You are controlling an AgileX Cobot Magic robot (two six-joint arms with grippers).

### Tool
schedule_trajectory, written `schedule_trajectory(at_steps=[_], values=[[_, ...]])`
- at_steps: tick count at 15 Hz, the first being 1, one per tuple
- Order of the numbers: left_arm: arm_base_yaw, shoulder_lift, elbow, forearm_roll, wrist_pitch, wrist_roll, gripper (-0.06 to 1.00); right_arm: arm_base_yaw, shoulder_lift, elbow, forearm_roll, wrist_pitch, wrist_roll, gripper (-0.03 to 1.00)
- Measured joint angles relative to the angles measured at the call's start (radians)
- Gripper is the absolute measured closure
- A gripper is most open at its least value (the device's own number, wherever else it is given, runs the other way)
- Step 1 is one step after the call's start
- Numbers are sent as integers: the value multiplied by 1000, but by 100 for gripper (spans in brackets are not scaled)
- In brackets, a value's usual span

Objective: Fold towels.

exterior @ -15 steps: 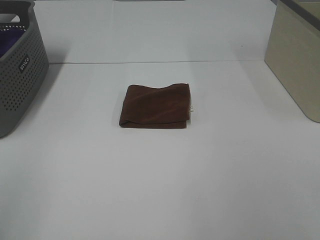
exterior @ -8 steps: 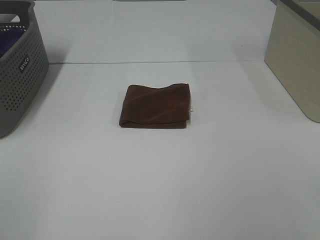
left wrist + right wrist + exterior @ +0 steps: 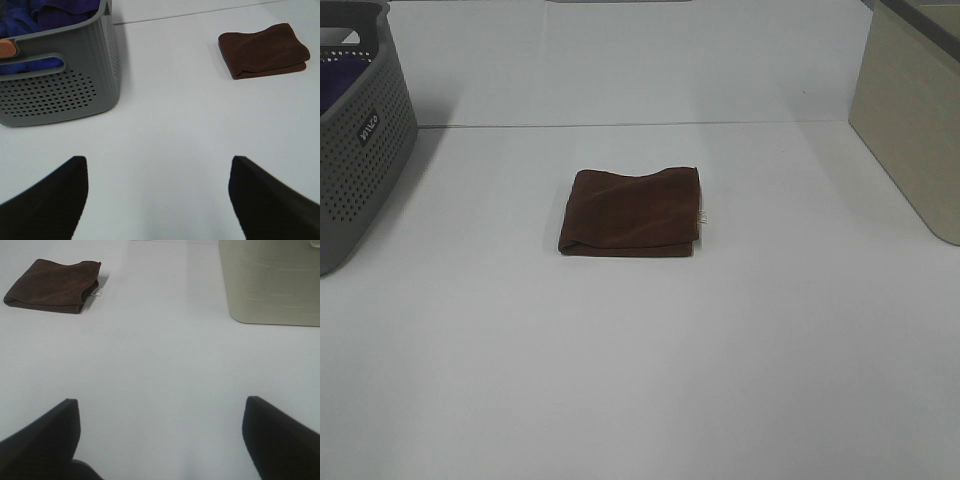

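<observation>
A dark brown towel point(image 3: 631, 212) lies folded into a small rectangle in the middle of the white table, its small white tag point(image 3: 702, 217) sticking out at its right edge. It also shows in the left wrist view point(image 3: 263, 50) and in the right wrist view point(image 3: 52, 285), far from both grippers. My left gripper point(image 3: 159, 197) is open and empty, high over bare table near the basket. My right gripper point(image 3: 161, 440) is open and empty over bare table near the beige bin. Neither arm shows in the exterior high view.
A grey perforated basket point(image 3: 355, 140) with purple cloth point(image 3: 30, 17) inside stands at the left edge. A beige bin point(image 3: 915, 115) stands at the right edge; it also shows in the right wrist view point(image 3: 270, 282). White table point(image 3: 640, 360) surrounds the towel.
</observation>
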Motion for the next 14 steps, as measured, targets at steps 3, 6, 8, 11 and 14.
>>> schedule_trajectory(at_steps=[3, 6, 8, 11, 14], values=[[-7, 0, 0, 2, 0, 0, 20, 0, 0, 0, 2, 0, 0, 14], [-7, 0, 0, 2, 0, 0, 20, 0, 0, 0, 2, 0, 0, 14], [-7, 0, 0, 2, 0, 0, 20, 0, 0, 0, 2, 0, 0, 14], [-7, 0, 0, 2, 0, 0, 20, 0, 0, 0, 2, 0, 0, 14], [-7, 0, 0, 2, 0, 0, 20, 0, 0, 0, 2, 0, 0, 14]])
